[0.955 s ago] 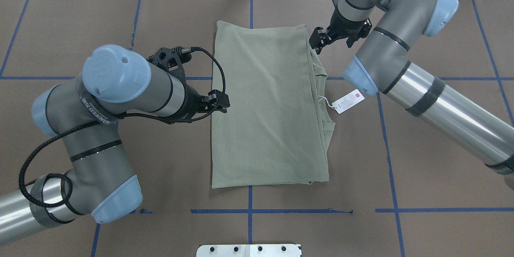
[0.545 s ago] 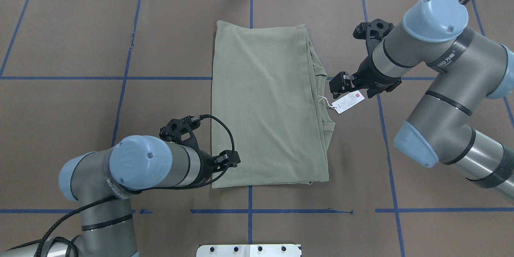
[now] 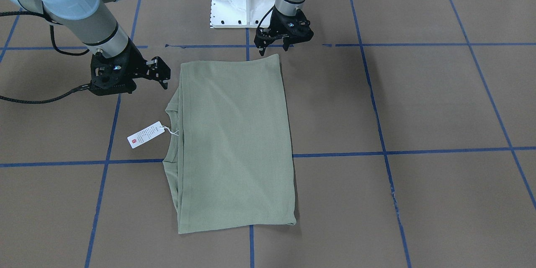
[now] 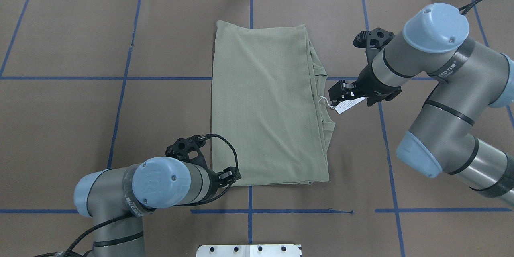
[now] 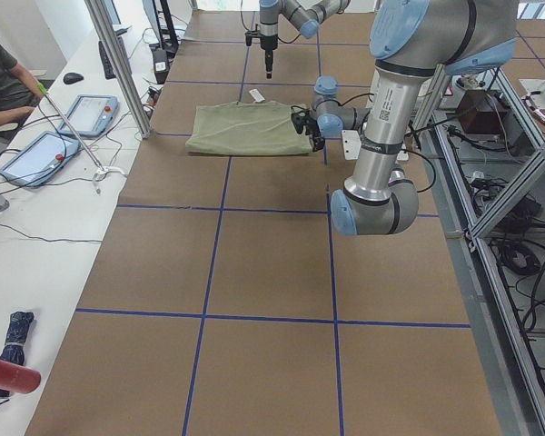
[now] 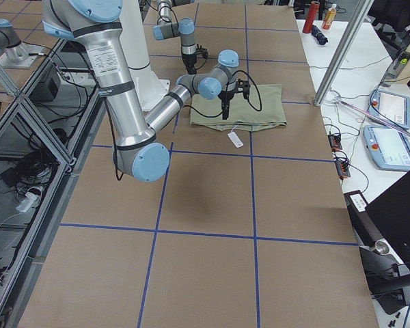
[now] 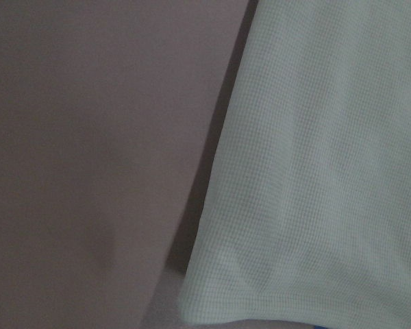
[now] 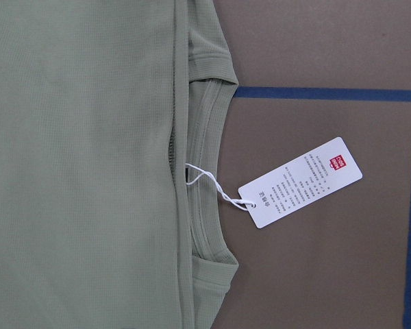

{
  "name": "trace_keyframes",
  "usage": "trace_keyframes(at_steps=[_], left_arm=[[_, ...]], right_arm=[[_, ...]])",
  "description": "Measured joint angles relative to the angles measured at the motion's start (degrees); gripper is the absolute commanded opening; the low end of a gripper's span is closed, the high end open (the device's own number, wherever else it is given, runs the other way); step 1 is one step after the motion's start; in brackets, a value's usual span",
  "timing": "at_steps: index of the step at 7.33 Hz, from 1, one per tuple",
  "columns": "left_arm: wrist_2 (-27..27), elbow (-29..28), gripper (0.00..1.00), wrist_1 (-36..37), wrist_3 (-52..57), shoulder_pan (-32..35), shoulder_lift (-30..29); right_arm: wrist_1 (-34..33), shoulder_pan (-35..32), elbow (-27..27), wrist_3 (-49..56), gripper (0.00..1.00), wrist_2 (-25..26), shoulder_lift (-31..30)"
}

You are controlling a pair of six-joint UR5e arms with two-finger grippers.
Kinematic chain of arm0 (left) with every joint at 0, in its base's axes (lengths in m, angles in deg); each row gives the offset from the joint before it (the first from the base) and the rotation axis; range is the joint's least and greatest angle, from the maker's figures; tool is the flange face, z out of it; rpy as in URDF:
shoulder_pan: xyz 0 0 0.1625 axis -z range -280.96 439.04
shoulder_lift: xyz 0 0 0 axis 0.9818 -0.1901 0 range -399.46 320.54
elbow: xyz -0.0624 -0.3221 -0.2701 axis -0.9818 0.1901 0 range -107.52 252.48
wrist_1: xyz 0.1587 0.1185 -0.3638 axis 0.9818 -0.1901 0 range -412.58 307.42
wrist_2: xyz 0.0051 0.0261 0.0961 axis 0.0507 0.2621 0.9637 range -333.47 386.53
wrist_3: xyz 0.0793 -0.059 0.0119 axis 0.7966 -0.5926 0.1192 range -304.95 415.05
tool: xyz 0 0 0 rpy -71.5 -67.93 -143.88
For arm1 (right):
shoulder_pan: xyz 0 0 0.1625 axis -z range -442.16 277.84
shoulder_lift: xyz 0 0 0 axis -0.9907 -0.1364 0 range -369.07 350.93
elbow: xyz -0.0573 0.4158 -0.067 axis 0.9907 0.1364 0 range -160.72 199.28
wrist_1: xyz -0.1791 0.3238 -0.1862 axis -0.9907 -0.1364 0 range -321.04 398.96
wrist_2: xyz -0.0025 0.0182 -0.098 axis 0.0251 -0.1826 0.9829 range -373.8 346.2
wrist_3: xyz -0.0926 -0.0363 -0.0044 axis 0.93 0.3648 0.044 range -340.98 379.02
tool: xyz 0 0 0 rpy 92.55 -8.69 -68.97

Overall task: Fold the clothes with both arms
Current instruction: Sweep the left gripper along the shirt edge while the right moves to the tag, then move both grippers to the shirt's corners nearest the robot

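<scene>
- the shirt (image 4: 269, 104) is seen lying flat at the middle of the table (image 4: 80, 28), folded into a long rectangle. the collar (image 4: 328, 125) is on the robot's right, and the hang tag (image 3: 145, 135) lies out on the bare paper just beside it.
- over the last second the left gripper (image 4: 229, 176) has been brought from the middle of the shirt's left edge to its near left corner. that corner is now framed in the left wrist view.
- its fingers are seen parted in the front-facing view, and nothing is held between them.
- the right gripper (image 4: 339, 90) has been carried from the shirt's far right corner to the collar side. it is now held over the inner end of the hang tag, part of which is hidden by it from overhead.
- its fingers too are seen apart, with nothing gripped.
- the shirt itself has not been shifted in that time, and no edge has been lifted.
- it is judged that the arms are being repositioned for a further fold and that no grasp has yet been made. the near left corner appears ready to be taken, while the right gripper is not yet placed at a matching corner.
</scene>
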State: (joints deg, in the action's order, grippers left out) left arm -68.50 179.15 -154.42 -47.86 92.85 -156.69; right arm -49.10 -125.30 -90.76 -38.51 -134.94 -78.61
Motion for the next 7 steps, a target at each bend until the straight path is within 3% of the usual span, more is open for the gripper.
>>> trace_keyframes(at_steps=[3, 5, 6, 7], left_arm=[[1.2, -2.8, 0.73, 0.1, 0.1, 0.1, -0.8], [1.3, -3.4, 0.52, 0.1, 0.0, 0.2, -1.1], [1.3, -3.4, 0.46, 0.1, 0.0, 0.2, -1.4], [1.3, -3.5, 0.46, 0.1, 0.1, 0.2, -1.5]], right_arm=[[0.0, 0.7, 0.3, -0.8, 1.00, 0.2, 0.0], [0.0, 0.7, 0.4, -0.9, 1.00, 0.3, -0.1], [0.0, 0.8, 0.4, -0.9, 1.00, 0.3, -0.1], [0.0, 0.8, 0.4, -0.9, 1.00, 0.3, -0.2]])
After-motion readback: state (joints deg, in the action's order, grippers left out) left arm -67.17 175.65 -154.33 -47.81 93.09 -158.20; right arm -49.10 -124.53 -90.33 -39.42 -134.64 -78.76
